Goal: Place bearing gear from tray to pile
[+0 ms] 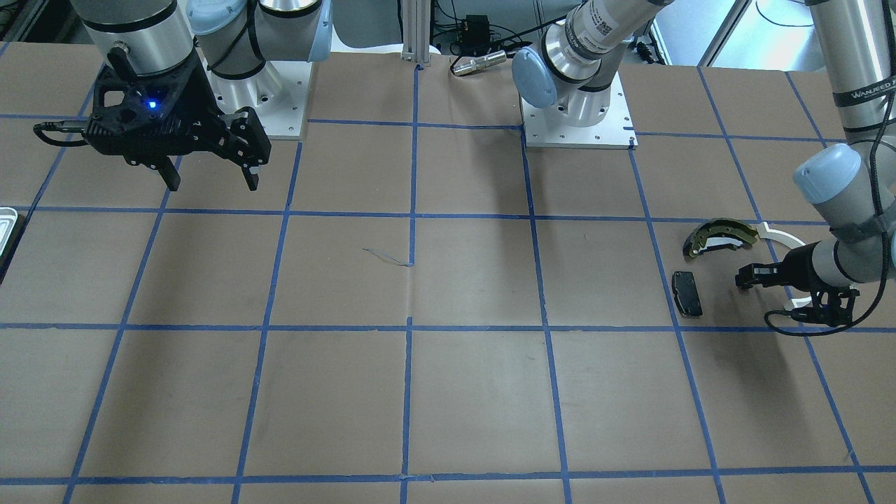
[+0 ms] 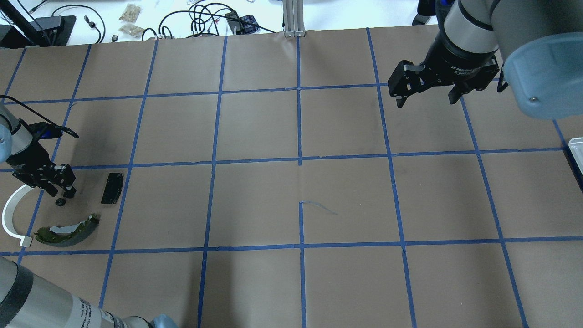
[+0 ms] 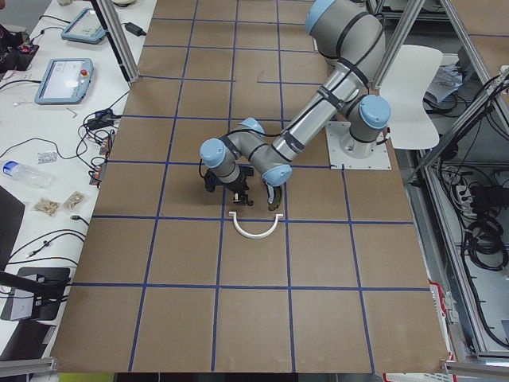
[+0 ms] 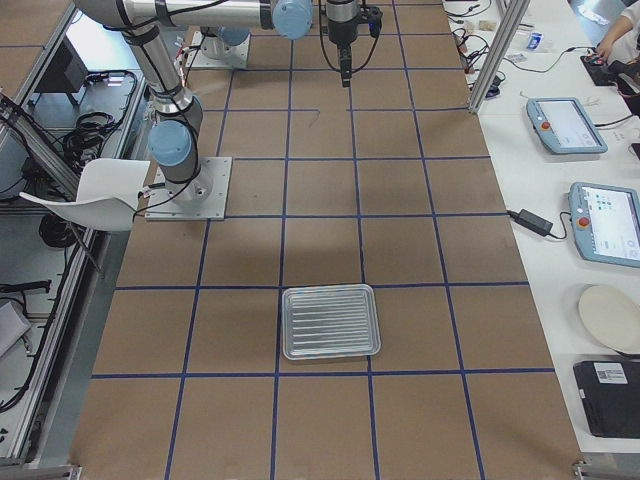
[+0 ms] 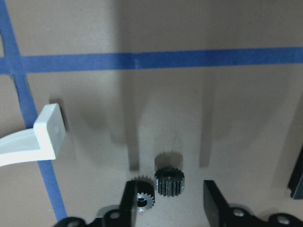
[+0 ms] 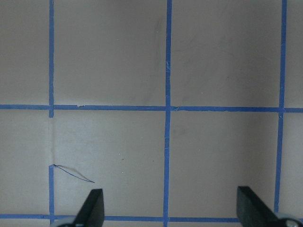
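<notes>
The left fingers (image 5: 129,201) stand spread around the bearing gear (image 5: 169,182), which lies on the tabletop (image 2: 255,205) near the brake shoe (image 2: 68,230). A crooked lift could clip and roll it. The right fingers (image 6: 92,208) are spread and empty.

Brown surface (image 2: 255,127), blue tape grid (image 2: 299,123).
Tray (image 4: 330,321) lies well apart from brake shoe (image 2: 68,231), white arc (image 2: 10,214), black pad (image 2: 112,187), small gear (image 5: 169,181).

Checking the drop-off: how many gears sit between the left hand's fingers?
2: a dark gear mid-gap and a smaller pale-hubbed gear by a finger. They sit close together, but they are separate parts.
</notes>
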Controlling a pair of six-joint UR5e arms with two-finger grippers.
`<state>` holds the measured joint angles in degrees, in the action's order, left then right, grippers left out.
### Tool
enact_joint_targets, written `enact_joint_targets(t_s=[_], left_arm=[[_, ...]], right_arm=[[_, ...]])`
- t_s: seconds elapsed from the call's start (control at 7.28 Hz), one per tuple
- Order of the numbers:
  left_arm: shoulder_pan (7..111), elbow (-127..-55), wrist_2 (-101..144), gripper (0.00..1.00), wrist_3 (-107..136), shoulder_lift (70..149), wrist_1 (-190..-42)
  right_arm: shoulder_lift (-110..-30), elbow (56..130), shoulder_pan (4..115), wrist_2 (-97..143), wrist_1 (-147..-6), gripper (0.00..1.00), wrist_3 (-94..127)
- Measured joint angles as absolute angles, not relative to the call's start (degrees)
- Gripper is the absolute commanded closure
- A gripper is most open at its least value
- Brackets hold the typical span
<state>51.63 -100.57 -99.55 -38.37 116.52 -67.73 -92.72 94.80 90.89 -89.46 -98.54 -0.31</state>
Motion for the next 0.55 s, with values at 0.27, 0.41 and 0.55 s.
enact_joint_targets(t_s=[0.27,0.41,0.55], left_arm=[[52.21,-99.67,-99.06,0.0,-37.59,115.2,-70.04],[53.1,-98.07,-98.13,0.0,-35.92,114.26,-72.95],[54.73,-95.56,-96.48,0.0,-33.3,113.04,-77.01]], right_arm=[[-92.73,94.83,90.87,-89.4,-98.49,0.0,-0.25],[-92.73,94.83,90.85,-89.39,-98.48,0.0,-0.25],[-92.73,94.83,90.82,-89.38,-98.53,0.0,-0.33]])
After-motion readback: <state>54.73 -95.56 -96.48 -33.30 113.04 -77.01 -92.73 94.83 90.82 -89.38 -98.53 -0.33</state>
